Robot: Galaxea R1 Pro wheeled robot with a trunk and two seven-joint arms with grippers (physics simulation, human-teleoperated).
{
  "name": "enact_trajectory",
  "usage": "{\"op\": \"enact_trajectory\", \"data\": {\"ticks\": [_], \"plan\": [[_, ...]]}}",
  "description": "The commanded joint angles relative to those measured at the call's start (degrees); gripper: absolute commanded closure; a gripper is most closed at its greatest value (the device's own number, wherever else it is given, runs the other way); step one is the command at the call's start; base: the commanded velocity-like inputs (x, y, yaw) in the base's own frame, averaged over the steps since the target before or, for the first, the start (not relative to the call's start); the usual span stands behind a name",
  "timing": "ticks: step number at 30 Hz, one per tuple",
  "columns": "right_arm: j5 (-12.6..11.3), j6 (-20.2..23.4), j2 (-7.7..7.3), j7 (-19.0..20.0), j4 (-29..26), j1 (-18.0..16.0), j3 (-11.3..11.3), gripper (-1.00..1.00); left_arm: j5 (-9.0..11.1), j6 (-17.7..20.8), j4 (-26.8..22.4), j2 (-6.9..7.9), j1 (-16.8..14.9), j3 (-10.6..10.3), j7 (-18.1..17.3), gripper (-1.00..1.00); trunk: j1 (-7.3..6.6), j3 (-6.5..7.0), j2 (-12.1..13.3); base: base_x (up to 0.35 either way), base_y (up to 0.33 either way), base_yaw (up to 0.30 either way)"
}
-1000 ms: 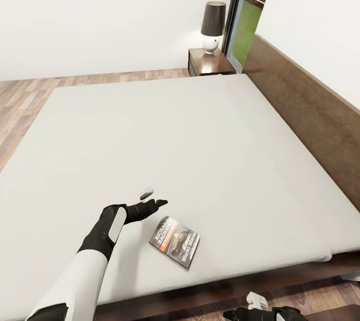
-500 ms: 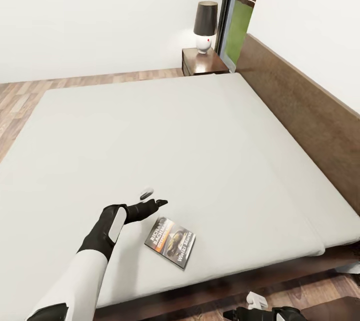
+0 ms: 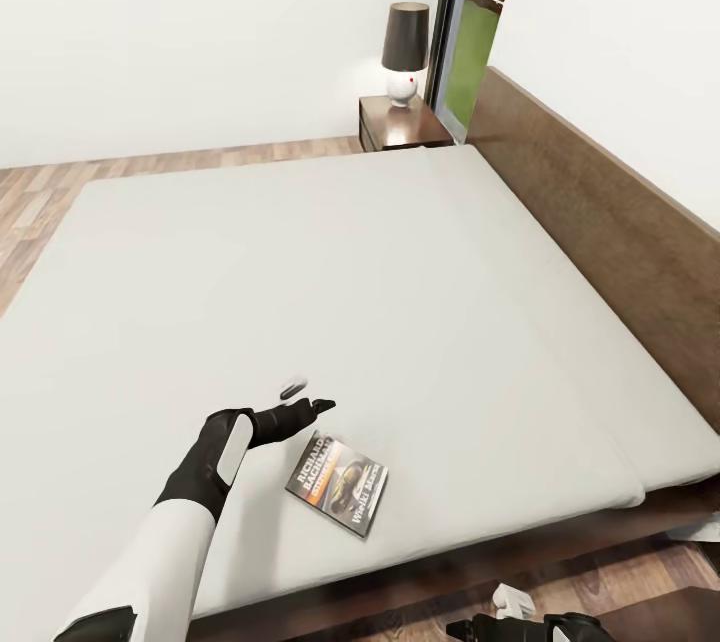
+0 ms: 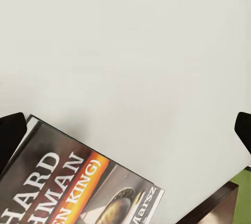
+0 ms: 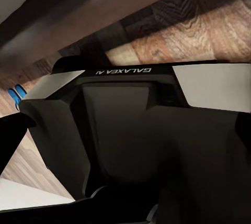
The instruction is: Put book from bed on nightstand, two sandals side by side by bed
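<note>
The bed (image 3: pixel 560 252) is a low platform with a dark brown wooden frame and a long plank headboard along its right edge; its mattress is a plain, smooth, pale grey-white slab with softly rounded corners. The book (image 3: pixel 337 482) is a thin flat paperback lying face up on the mattress close to the near edge, turned at an angle to that edge. Its glossy dark grey cover carries white lettering on black and an orange stripe, and the left wrist view shows the same cover (image 4: pixel 78 187) lying flat on the matte mattress.

The left arm, white-sleeved with a black wrist, reaches forward over the near part of the mattress. The left gripper (image 3: pixel 305 399) hangs above the mattress just beyond the book's far corner, its fingers spread wide apart and gripping nothing. The right gripper (image 3: pixel 520 612) sits low beside the bed's near edge, over the wood plank floor; whether its fingers are apart or together cannot be told.

At the bed's far corner by the headboard stands the nightstand (image 3: pixel 400 122), a small dark brown cabinet with a glossy top. On it rests a lamp (image 3: pixel 404 52) with a round white base and a dark tapered shade. In the right wrist view a bright blue sandal (image 5: pixel 15 97) lies on the floor boards.
</note>
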Motion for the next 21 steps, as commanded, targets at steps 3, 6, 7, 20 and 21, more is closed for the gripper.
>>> {"op": "enact_trajectory", "data": {"ticks": [3,6,7,20,21], "plan": [[-0.6,0.3,-0.06,0.0,-0.1,0.0,0.4,-1.00,0.0,0.4,0.0,-0.08,0.0,0.3,-0.2,-1.00,0.66,-0.57,-1.2,0.000,0.000,0.000],[-0.6,0.3,-0.06,0.0,-0.1,0.0,0.4,-1.00,0.0,0.4,0.0,-0.08,0.0,0.3,-0.2,-1.00,1.32,-1.11,-2.4,0.000,0.000,0.000],[-0.6,0.3,-0.06,0.0,-0.1,0.0,0.4,-1.00,0.0,0.4,0.0,-0.08,0.0,0.3,-0.1,-1.00,1.54,-1.29,-2.8,0.000,0.000,0.000],[-0.6,0.3,-0.06,0.0,-0.1,0.0,0.4,-1.00,0.0,0.4,0.0,-0.08,0.0,0.3,-0.2,-1.00,4.39,-3.63,-8.0,0.000,0.000,0.000],[-0.6,0.3,-0.06,0.0,-0.1,0.0,0.4,-1.00,0.0,0.4,0.0,-0.08,0.0,0.3,-0.2,-1.00,4.39,-3.63,-8.0,0.000,0.000,0.000]]}}
